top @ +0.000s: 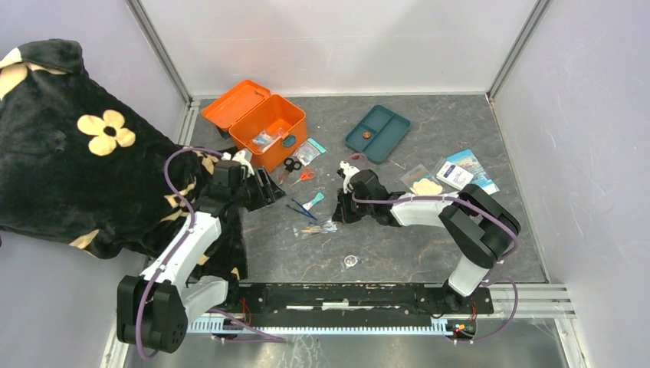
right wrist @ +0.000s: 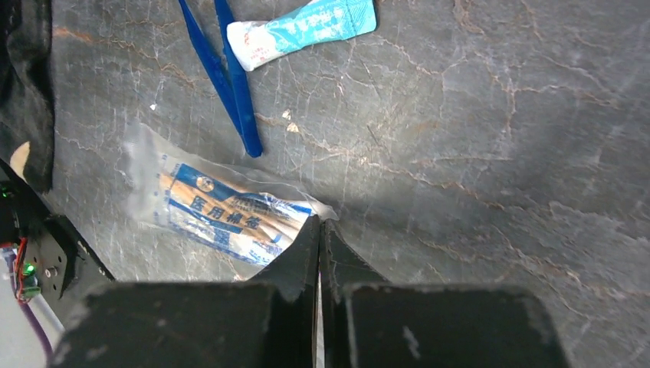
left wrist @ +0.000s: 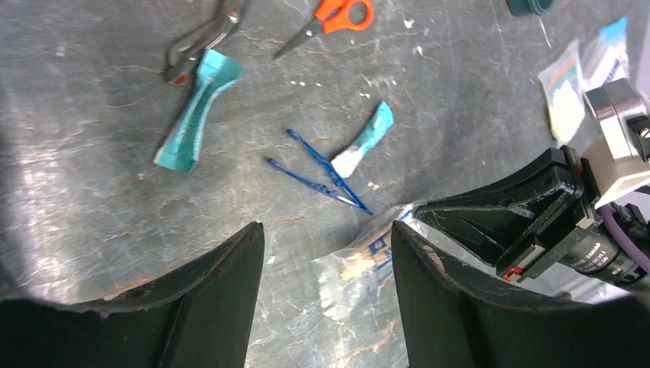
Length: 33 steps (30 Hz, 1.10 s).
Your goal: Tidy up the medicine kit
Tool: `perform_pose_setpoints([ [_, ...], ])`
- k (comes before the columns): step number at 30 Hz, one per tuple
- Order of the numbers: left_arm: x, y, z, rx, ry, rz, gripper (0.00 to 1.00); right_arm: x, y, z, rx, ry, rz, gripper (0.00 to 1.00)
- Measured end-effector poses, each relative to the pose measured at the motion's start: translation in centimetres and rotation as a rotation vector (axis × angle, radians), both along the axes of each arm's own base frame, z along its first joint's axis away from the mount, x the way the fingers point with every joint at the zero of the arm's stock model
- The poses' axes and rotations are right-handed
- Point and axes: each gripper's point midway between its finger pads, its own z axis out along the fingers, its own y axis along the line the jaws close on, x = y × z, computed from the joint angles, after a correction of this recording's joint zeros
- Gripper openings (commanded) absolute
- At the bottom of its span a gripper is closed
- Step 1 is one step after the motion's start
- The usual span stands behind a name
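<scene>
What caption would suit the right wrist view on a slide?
Right gripper shut on a packet corner; tweezers and a sachet lie beyond.

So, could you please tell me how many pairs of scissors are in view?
2: a black-handled pair beside the medicine kit, and an orange-handled pair right next to it. Others may be hidden inside the kit.

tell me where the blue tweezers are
In the top view the tweezers lie on the table slightly left of centre, beside a teal sachet and just beyond the swab packet.
</scene>
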Motion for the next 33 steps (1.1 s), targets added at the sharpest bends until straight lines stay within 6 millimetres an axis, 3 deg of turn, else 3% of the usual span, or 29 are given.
perform_pose_setpoints([
  [6,-0.3,-2.3,-0.2,-0.055,0.011,-0.098,0.71,0.3,-0.9,2.2,0.011,-0.101,0.009,0.0],
  [10,-1.2,-5.5,0.0,-0.073,0.021,-0.218,0.72,1.5,-1.6,5.5,0.023,-0.242,0.023,0.0],
  [16,-1.8,-9.5,1.8,-0.08,-0.049,-0.395,0.72,2.8,-3.0,10.0,0.033,-0.433,0.074,0.0],
  [26,-1.1,-10.6,8.0,-0.079,-0.302,-0.535,0.73,1.7,-5.4,17.3,0.069,-0.7,0.212,0.0],
  [33,-2.7,-12.4,10.1,-0.125,-0.384,-0.682,0.73,0.2,-4.8,19.7,0.14,-0.752,0.31,0.0],
])
